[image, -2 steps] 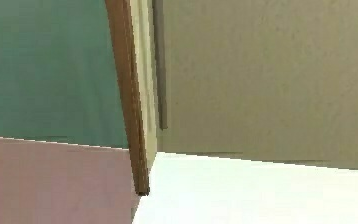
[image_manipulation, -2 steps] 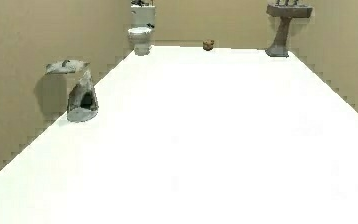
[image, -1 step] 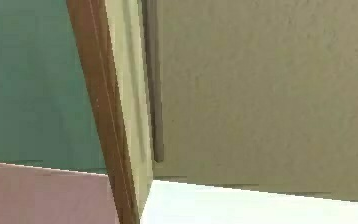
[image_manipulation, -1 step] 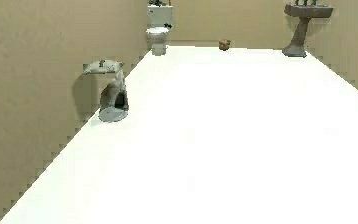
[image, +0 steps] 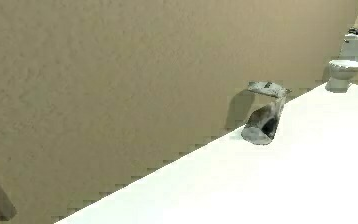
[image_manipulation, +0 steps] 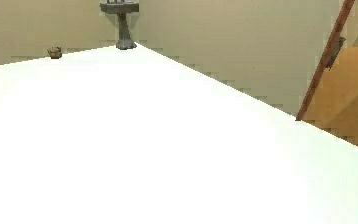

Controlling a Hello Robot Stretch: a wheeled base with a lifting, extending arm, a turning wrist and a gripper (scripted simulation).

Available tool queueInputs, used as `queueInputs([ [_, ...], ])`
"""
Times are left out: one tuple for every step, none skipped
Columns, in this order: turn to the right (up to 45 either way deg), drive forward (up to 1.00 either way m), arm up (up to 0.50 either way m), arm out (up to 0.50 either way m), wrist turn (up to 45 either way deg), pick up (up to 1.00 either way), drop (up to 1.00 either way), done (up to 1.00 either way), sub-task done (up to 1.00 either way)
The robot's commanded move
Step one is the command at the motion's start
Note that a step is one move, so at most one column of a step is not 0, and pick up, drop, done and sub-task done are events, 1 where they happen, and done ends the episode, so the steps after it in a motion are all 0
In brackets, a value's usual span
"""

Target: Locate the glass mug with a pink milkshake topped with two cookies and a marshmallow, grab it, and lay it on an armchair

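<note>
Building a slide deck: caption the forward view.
White bathroom floor along a beige wall, a small bin beside it, a toilet beyond.

A white toilet (image: 342, 72), a grey container (image: 264, 114) and a pedestal sink (image_manipulation: 123, 30) stand against beige walls (image: 107, 70).

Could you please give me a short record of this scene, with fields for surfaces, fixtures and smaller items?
surfaces: white floor, beige wall
fixtures: toilet at the forward view's upper right; pedestal sink at the arm side view's top
door: brown door at the arm side view's right
smaller items: see-through container on the floor by the wall; small brown object, too small to name
</note>
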Motion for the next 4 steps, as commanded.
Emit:
queueInputs([
  [9.0, 0.00, 0.00, 0.00, 0.0, 0.00, 0.00, 0.00, 0.00],
  [0.0, 0.30, 0.00, 0.00, 0.0, 0.00, 0.00, 0.00, 0.00],
  [-45.0, 0.00, 0.00, 0.00, 0.0, 0.00, 0.00, 0.00, 0.00],
  [-45.0, 0.00, 0.00, 0.00, 0.0, 0.00, 0.00, 0.00, 0.00],
])
